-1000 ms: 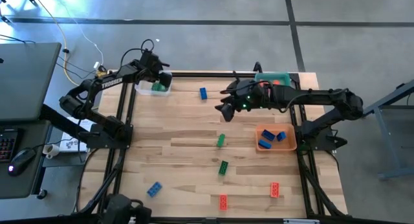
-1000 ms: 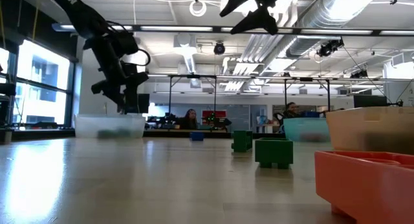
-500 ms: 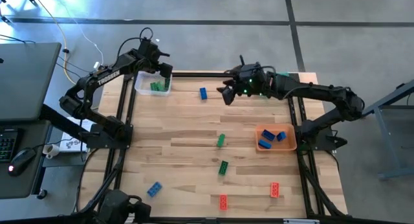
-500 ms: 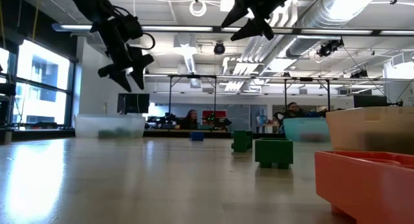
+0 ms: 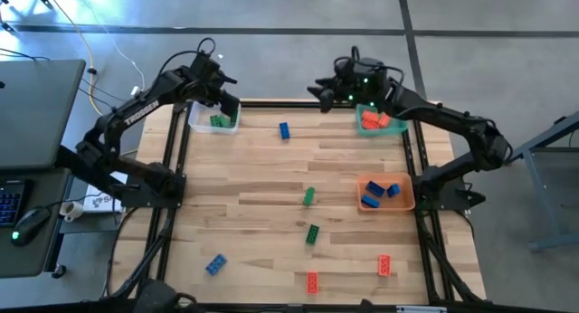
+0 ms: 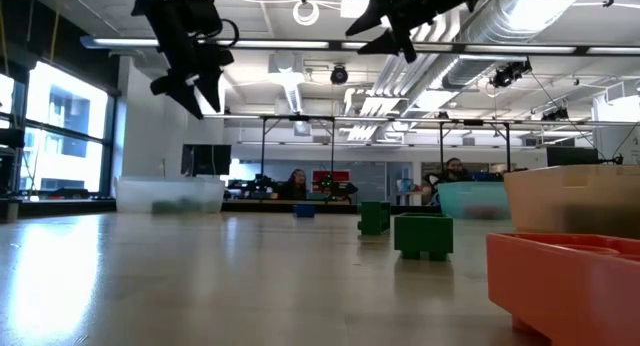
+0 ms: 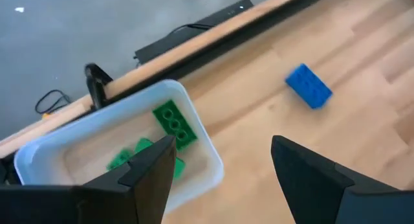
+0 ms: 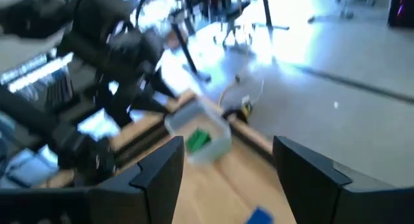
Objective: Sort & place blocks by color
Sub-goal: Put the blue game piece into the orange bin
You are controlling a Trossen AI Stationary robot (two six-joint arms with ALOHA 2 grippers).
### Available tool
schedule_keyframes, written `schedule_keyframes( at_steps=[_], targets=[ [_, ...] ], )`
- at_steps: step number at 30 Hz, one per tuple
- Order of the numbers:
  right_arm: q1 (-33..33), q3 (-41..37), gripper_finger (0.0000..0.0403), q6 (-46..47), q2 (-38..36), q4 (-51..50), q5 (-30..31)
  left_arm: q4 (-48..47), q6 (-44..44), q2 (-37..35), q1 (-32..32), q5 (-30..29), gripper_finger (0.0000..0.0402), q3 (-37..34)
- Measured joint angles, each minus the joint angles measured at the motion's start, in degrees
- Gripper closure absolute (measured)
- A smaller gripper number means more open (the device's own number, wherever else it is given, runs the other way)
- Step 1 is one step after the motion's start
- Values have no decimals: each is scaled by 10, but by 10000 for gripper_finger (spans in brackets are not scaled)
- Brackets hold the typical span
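Note:
Loose blocks lie flat on the wooden table: a blue one [image 5: 284, 130] near the far edge, two green ones [image 5: 308, 196] [image 5: 312, 233] mid-table, a blue one [image 5: 215, 264] and two red ones [image 5: 312, 281] [image 5: 384, 265] near the front. Green blocks [image 7: 173, 123] sit in the clear tray [image 5: 201, 123], red ones [image 5: 371, 120] in the teal tray, blue ones [image 5: 380, 192] in the orange tray. My left gripper [image 7: 223, 166] hangs open, high above the clear tray's right side. My right gripper [image 8: 229, 172] is open, raised over the far edge beside the teal tray.
The clear tray [image 7: 39, 156] sits at the far left corner, the teal tray [image 5: 394, 110] at the far right corner, and the orange tray [image 5: 409, 203] at the right edge. A black frame rail [image 5: 271, 103] runs along the far edge. People sit in the room beyond the table.
My left gripper has risen from down at the clear tray to well above it. My right gripper has swung from over the middle of the table toward the far edge, ending beside the teal tray, and has turned to point toward the left arm.

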Motion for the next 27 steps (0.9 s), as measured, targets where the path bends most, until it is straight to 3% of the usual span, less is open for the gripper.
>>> schedule_keyframes(
  at_steps=[10, 15, 19, 27],
  targets=[
    [-47, 6, 178, 39, 2, 88, -26, -49, -14, -82, -39, -1, 163, 0],
    [-49, 79, 178, 29, 48, 78, -35, -48, -23, -111, -44, -13, 163, 0],
    [-50, 170, 178, 1, 101, -23, -35, -49, -23, -122, -44, -15, 163, 0],
    [-33, 340, 178, -39, 214, -261, 59, -57, -23, -130, -44, -15, 163, 0]
  ],
)
